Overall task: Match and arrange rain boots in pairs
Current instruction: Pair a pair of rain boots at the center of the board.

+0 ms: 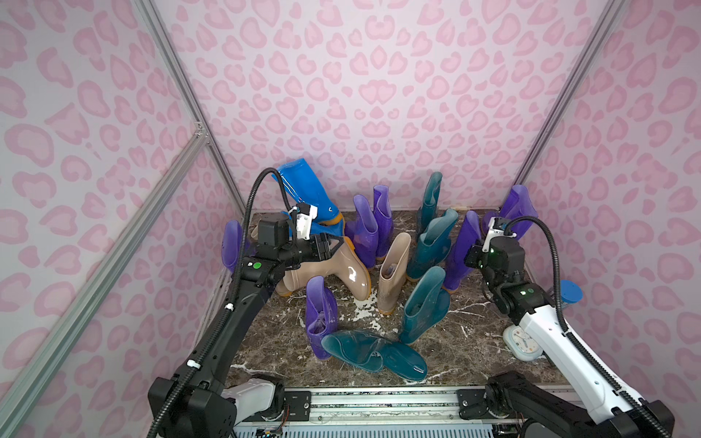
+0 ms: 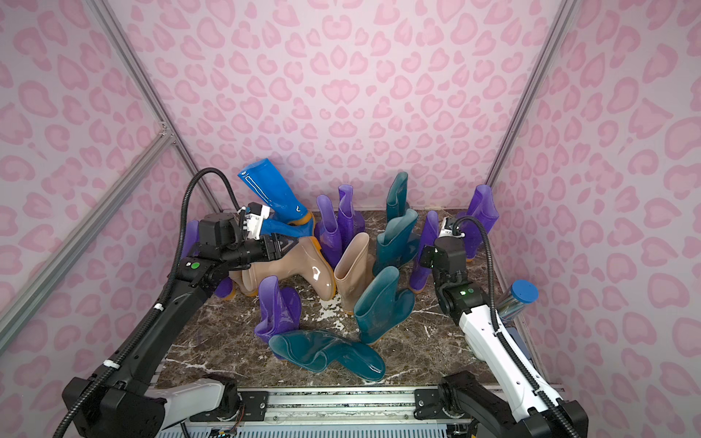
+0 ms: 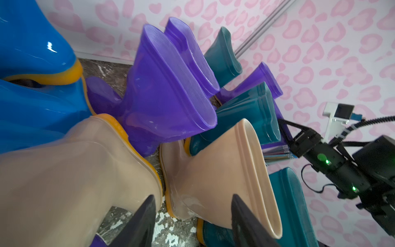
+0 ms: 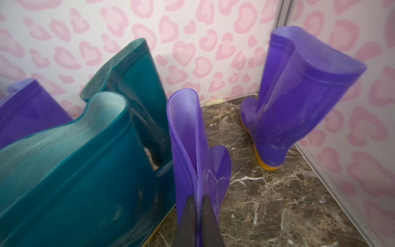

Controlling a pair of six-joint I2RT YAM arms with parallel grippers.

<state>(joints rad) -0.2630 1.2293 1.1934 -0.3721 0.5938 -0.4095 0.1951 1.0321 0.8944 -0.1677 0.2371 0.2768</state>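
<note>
On the dark, white-veined marble floor, glossy rubber rain boots with orange-tan soles are standing and lying in a loose cluster: translucent purple, dark teal, beige and bright blue. The right gripper is pinching its fingers tight on the thin, ribbed cuff of a purple boot, which is standing just beside a teal boot. The left gripper is hovering with fingers spread apart, gripping nothing, over a toppled beige boot and an upright beige boot. A flattened teal boot is lying near the front.
</note>
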